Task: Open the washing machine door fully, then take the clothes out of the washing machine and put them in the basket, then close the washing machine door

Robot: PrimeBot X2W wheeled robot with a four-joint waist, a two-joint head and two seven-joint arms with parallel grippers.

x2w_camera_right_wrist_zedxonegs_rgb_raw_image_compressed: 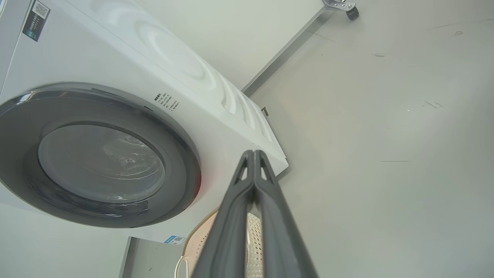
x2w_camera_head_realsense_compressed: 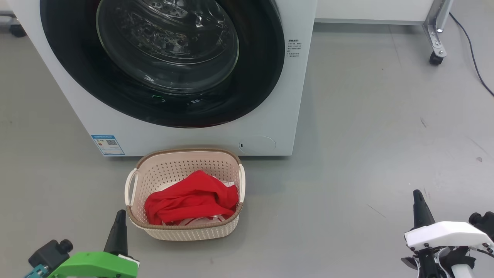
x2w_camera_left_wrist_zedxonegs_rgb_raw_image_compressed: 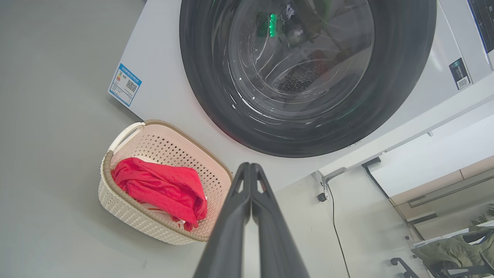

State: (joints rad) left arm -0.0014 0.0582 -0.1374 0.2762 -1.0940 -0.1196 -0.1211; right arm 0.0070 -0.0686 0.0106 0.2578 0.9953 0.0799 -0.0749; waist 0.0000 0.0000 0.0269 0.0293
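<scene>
Clothes (x2w_camera_head_realsense_compressed: 192, 200) in basket (x2w_camera_head_realsense_compressed: 185, 231) — heaped, door (x2w_camera_head_realsense_compressed: 256, 77) closed

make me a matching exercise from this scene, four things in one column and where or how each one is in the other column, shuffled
Column one:
1. washing machine door
2. clothes
3. basket
4. left gripper

Column two:
a. shut, holding nothing
b. closed
c. piled inside the basket
d. standing on the floor in front of the washing machine

Pairs: 1-b, 2-c, 3-d, 4-a
</scene>
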